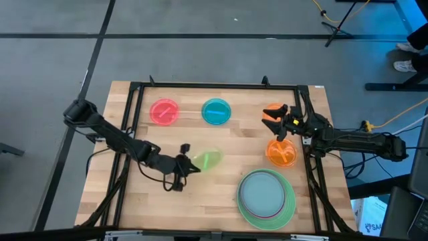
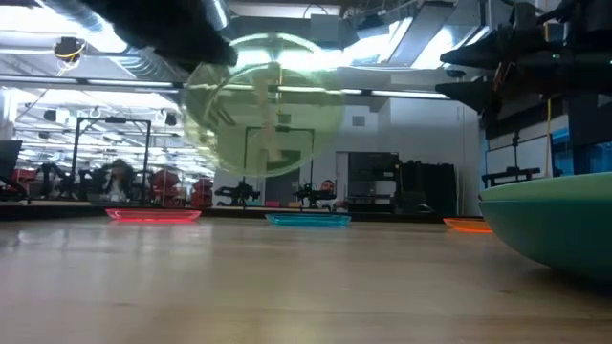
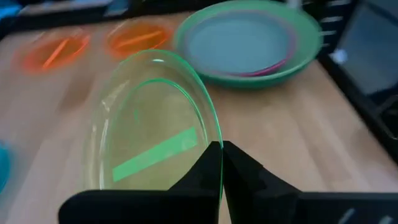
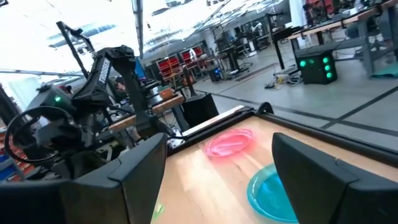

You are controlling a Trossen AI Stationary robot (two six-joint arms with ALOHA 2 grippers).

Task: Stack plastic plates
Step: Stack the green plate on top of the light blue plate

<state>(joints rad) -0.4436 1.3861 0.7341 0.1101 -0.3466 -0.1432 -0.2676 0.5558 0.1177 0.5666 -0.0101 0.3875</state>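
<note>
My left gripper (image 1: pixel 187 164) is at mid table, shut on the small lime plate (image 1: pixel 208 159), which shows up in the air in the low view (image 2: pixel 263 105). To its right, near the front edge, grey-blue (image 1: pixel 262 193) lies on magenta inside the mint green plate (image 1: pixel 289 204). No dark green plate shows by itself. My right gripper (image 1: pixel 275 120) is open, fingers wide apart in the right wrist view (image 4: pixel 217 162), over one orange plate (image 1: pixel 273 109). The other orange plate (image 1: pixel 281 152) lies flat just nearer. My left gripper pinches the lime plate's rim (image 3: pixel 214 134) between its two fingers, which come slanting down from the table's left. The plate is lifted clear of the table and stands tilted on edge, its far rim pointing toward the orange plates.
The translucent pink plate (image 1: pixel 164 112) and the teal plate (image 1: pixel 216 112) lie flat toward the far edge. A dark metal frame (image 1: pixel 200 86) runs round the wooden table top. Bare wood lies between the lime plate and the stack. People and benches show in the room behind.
</note>
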